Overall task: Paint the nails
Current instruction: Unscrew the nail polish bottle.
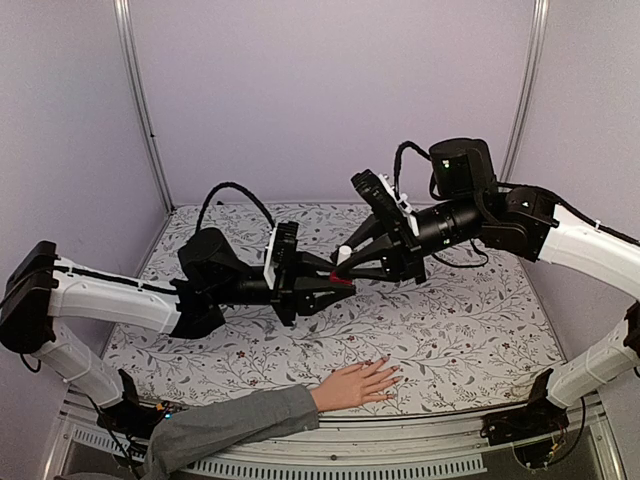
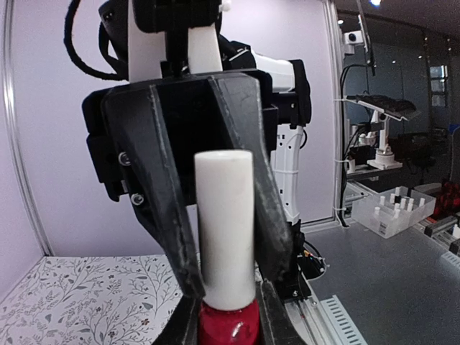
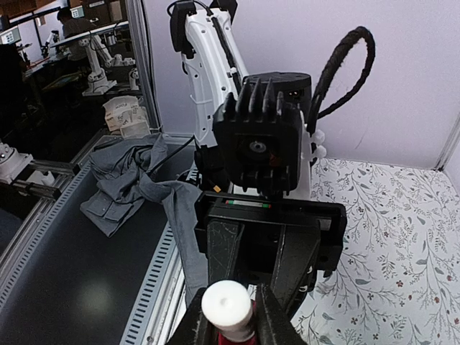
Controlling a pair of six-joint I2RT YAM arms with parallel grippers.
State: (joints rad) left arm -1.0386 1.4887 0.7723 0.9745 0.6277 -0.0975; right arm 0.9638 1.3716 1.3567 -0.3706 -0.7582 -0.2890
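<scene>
Left end effector (image 1: 338, 284) clamps red bottle (image 2: 228, 327); right end effector (image 1: 348, 262) opens around white cap (image 2: 226, 223)

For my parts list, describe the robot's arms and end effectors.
The left arm and right arm have white shells with black joints. A black braided cable loops at each wrist. The left end effector and right end effector are black, with two tapering fingers.

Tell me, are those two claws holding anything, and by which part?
Yes. The left gripper grips a small red bottle by its body; the right gripper is opening around the bottle's white cap.
</scene>
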